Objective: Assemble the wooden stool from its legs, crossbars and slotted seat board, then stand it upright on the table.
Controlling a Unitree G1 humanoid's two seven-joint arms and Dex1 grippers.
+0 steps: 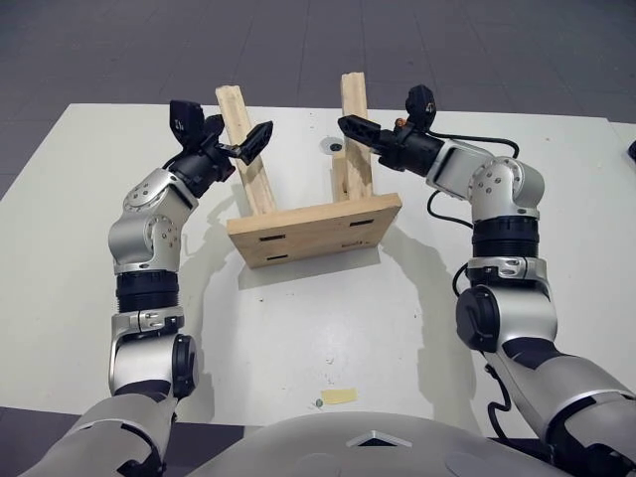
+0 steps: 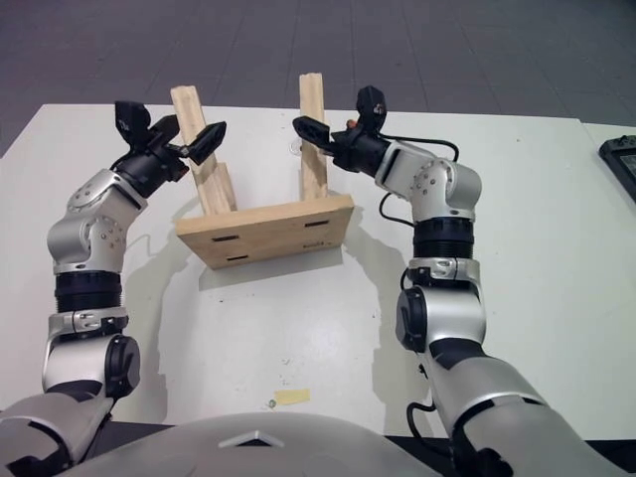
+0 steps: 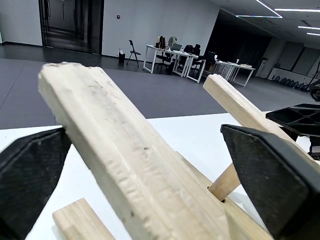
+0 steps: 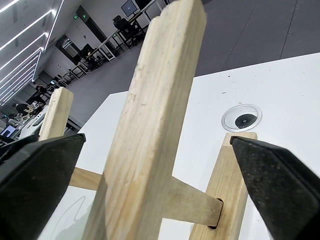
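Left eye view, left pincer (image 1: 224, 132), right pincer (image 1: 382, 111) astride legs (image 1: 250, 164), seat mark (image 1: 353, 241) unreadable

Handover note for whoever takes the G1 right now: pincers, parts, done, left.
Left pincer: open, fingers either side of the left upper pale wooden leg, not clamped.
Right pincer: open, the same around the right upper pale wooden leg.
Slotted wooden seat board: on edge on the white table, legs pointing away from the robot. A flat wooden crossbar joins two legs.
Done: stool looks assembled, lying on its side.
Left: grip it and tip it upright.
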